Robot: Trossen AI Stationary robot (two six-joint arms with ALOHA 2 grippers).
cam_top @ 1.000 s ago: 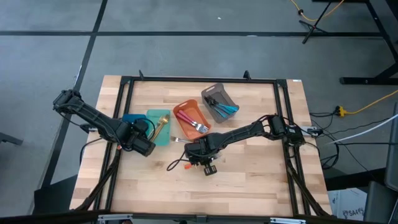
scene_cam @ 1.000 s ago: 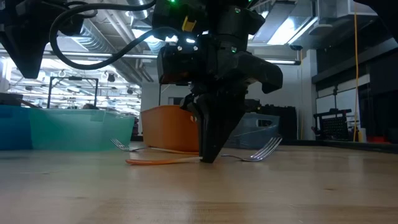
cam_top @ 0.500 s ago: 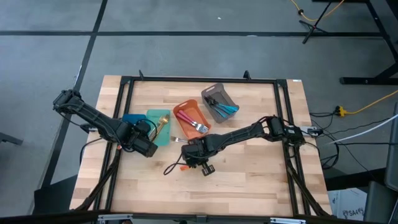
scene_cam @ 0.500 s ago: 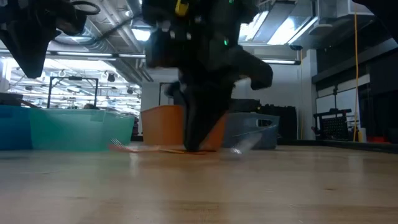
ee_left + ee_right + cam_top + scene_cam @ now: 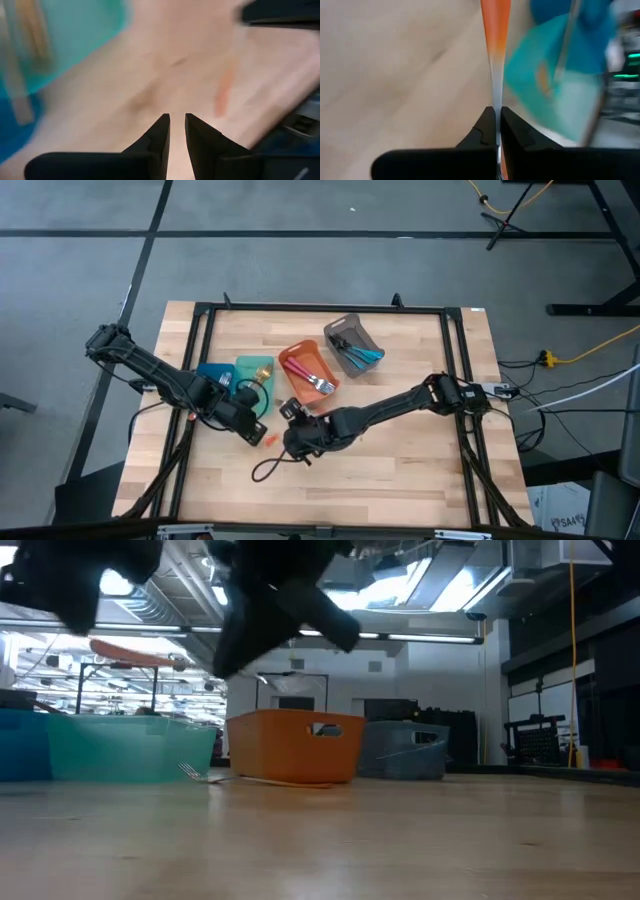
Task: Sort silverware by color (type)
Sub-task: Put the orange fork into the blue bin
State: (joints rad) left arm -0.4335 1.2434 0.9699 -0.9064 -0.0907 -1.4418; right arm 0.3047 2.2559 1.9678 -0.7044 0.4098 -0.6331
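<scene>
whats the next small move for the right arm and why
Probably bring it to the left gripper to hand it over. The right tool is shut on the orange-handled utensil, lifted off the table, near the teal bin. The left tool is close, so move in to meet it.

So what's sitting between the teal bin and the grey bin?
In the high view, the orange bin sits between the teal bin and the grey bin, with red-handled silverware inside it. The low view shows the same order.
</scene>
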